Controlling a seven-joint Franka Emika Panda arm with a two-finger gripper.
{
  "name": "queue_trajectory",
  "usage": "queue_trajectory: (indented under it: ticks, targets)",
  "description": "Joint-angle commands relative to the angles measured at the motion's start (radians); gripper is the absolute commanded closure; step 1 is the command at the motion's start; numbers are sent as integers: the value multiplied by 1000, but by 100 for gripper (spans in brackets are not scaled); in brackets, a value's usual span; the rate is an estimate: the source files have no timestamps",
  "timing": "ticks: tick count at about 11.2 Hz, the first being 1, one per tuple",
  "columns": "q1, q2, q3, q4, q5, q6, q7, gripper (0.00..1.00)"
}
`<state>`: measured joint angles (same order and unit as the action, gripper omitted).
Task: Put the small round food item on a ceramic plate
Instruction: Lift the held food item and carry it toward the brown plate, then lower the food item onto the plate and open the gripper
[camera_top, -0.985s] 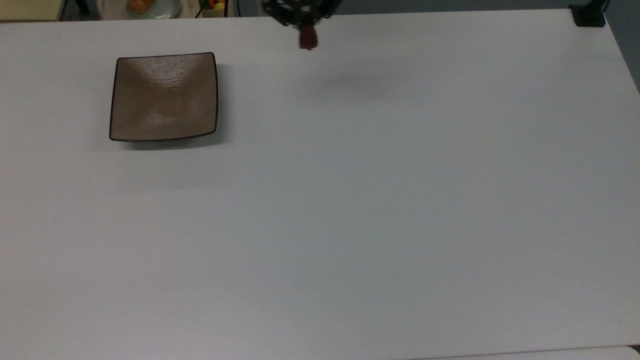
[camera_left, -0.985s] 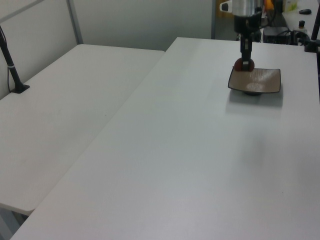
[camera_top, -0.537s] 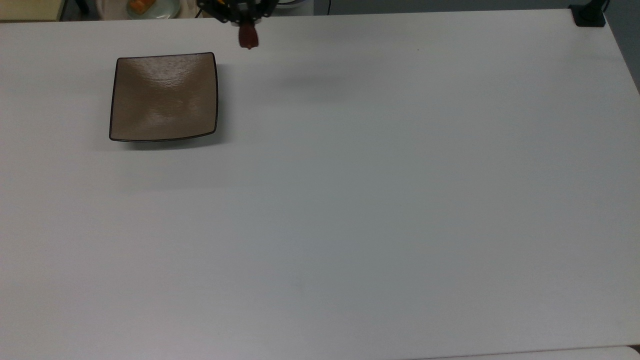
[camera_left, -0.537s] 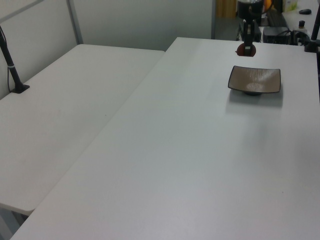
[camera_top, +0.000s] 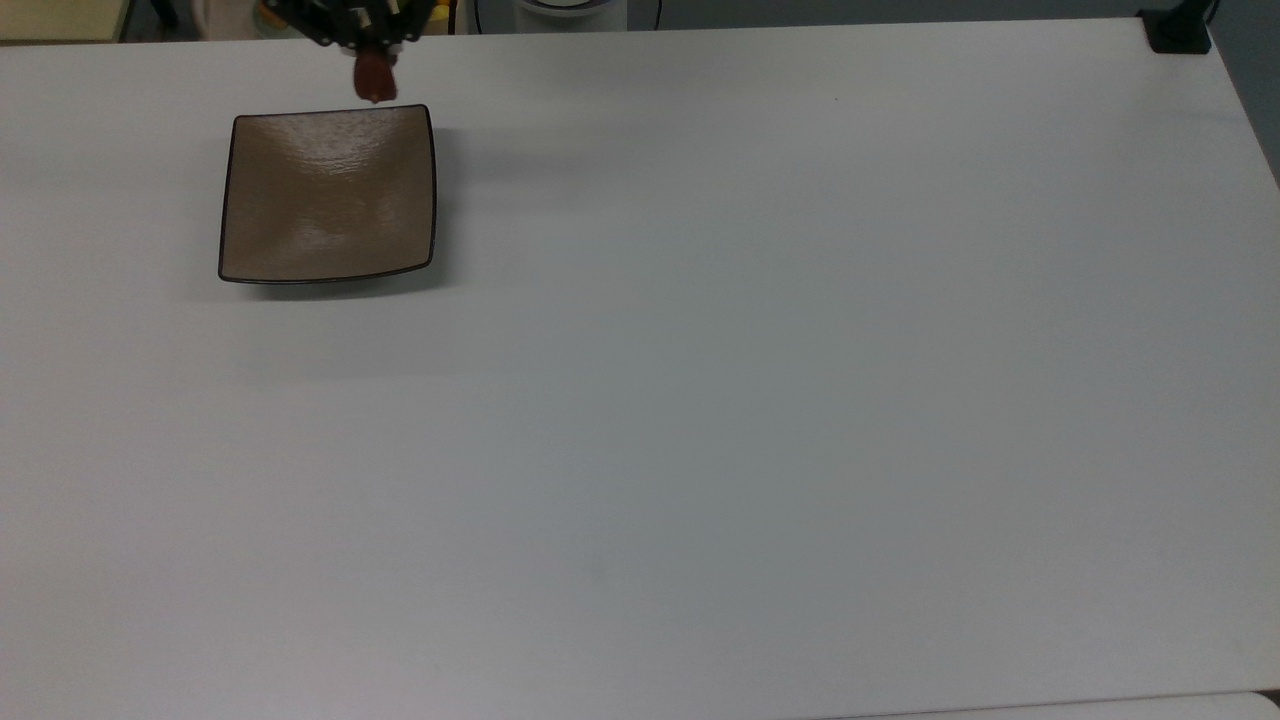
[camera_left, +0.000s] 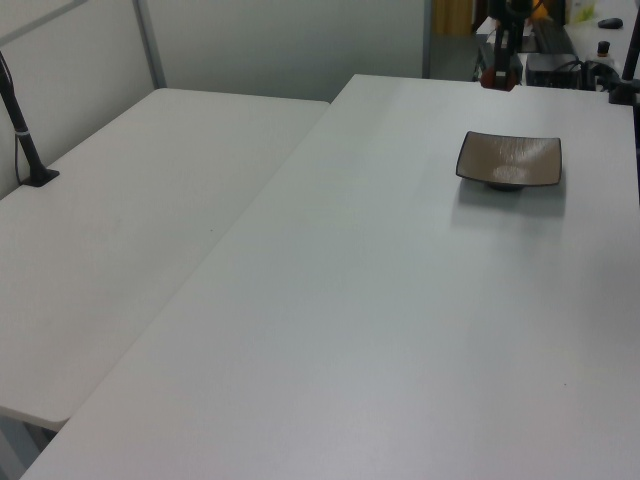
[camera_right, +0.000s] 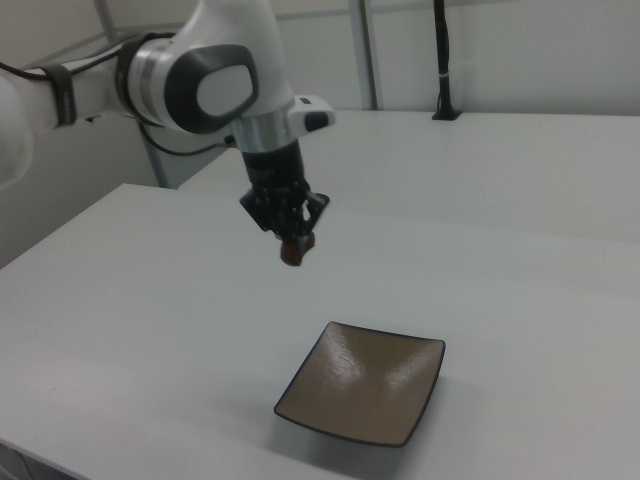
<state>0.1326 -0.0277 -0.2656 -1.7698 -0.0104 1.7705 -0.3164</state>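
The small dark red-brown food item hangs in the air, pinched between the fingers of my gripper, which is shut on it. The square tan-brown ceramic plate rests on the white table with nothing on it. In the top view the item is just past the plate's far edge, near its right corner. In the right view it hovers well above the table, up and left of the plate.
The white arm reaches in from the right view's upper left. A second white table adjoins on the left view's left, with a black post on it. A black clamp base sits at the top view's far right corner.
My gripper has carried the food item to the top view's left, from beyond the table's middle to just past the plate's far edge. The plate has not moved.
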Motion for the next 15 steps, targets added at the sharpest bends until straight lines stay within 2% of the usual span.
queue_trajectory:
  ticks: [1,4,11,15]
  targets:
    - [-65,35,-7,-28,-2,53,-108,93]
    - [-96,67,-6,-92,0,108,-187,93]
    - [-129,173,-6,-227,0,329,-234,93]
    - [-131,233,-6,-246,0,379,-236,91]
